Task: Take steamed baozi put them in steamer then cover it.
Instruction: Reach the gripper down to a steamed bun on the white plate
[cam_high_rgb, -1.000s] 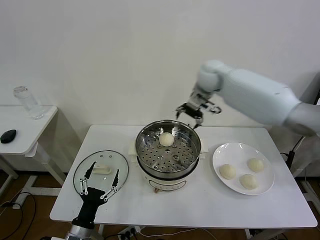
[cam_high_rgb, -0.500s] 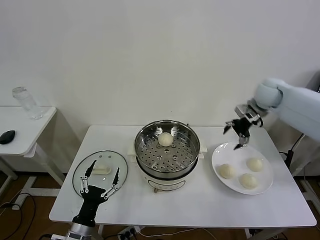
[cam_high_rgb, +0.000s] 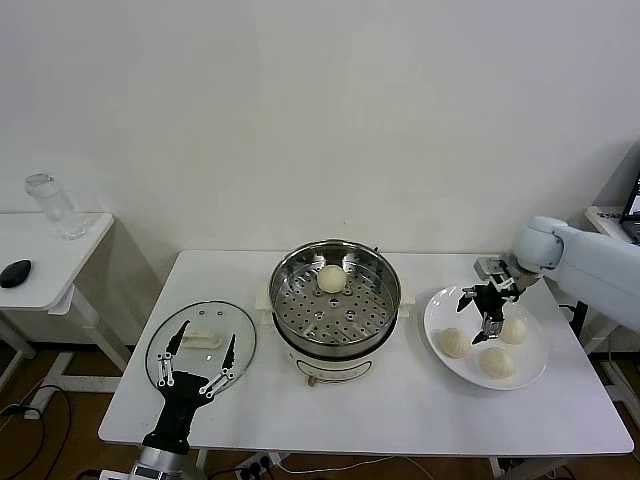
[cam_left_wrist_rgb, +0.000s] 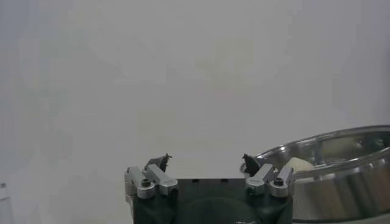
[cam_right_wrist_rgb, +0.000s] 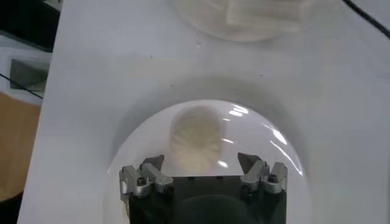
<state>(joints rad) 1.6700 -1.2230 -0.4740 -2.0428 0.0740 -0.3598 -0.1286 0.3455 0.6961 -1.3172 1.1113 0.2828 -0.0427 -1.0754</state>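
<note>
Right gripper (cam_high_rgb: 487, 307) hangs spread and empty over the white plate (cam_high_rgb: 530, 372) on the worktop (cam_high_rgb: 400, 410), above three steamed baozi (cam_high_rgb: 454, 343); a fourth bun (cam_high_rgb: 330, 279) lies in the steamer (cam_high_rgb: 336, 300). Left gripper (cam_high_rgb: 198, 357) waits spread above the cover (cam_high_rgb: 200, 340), which lies flat beside the steamer. Each bun likely handles as light, soft and easily dented: grip across its widest part with slight pressure. Buns are round domes, flat side down, with no long axis, so any approach angle serves
</note>
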